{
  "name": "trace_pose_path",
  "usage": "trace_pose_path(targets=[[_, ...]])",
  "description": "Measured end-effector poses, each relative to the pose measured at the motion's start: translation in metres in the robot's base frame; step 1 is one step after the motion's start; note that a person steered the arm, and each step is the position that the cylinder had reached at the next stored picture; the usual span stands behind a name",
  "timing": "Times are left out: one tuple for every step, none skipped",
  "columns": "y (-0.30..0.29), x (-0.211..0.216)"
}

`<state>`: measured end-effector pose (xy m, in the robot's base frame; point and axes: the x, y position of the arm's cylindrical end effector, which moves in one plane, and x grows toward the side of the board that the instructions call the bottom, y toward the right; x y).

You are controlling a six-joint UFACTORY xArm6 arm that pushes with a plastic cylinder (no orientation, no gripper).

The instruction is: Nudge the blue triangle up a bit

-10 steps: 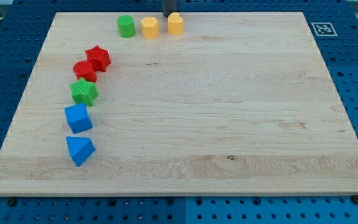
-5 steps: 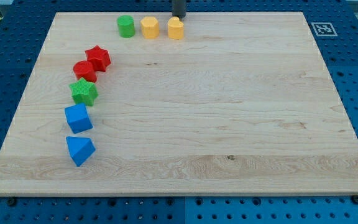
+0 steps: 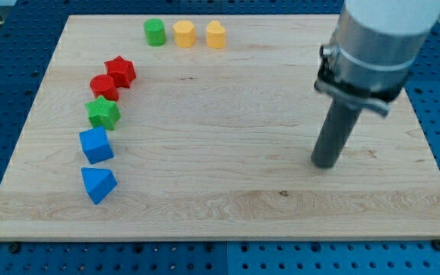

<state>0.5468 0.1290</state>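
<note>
The blue triangle (image 3: pixel 98 184) lies near the board's lower left corner. A blue cube (image 3: pixel 96 144) sits just above it. My tip (image 3: pixel 324 163) rests on the board right of centre, far to the right of the blue triangle and a little higher in the view. The rod and arm rise from it toward the view's top right.
Above the blue cube stand a green star (image 3: pixel 103 112), a red cylinder (image 3: pixel 103 86) and a red star (image 3: pixel 121 71). A green cylinder (image 3: pixel 155 32) and two yellow blocks (image 3: pixel 183 33) (image 3: pixel 215 34) line the top edge. The wooden board (image 3: pixel 235 206) lies on a blue pegboard.
My tip has moved from the top edge, beside the right yellow block, down and right to the board's right-centre. The arm now shows large in view. No block has moved.
</note>
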Motion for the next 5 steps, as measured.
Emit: trace_pose_path(targets=[[-0.035,0.058],[-0.075,0.071],[-0.152,0.071],[-0.246,0.071],[-0.309,0.071]])
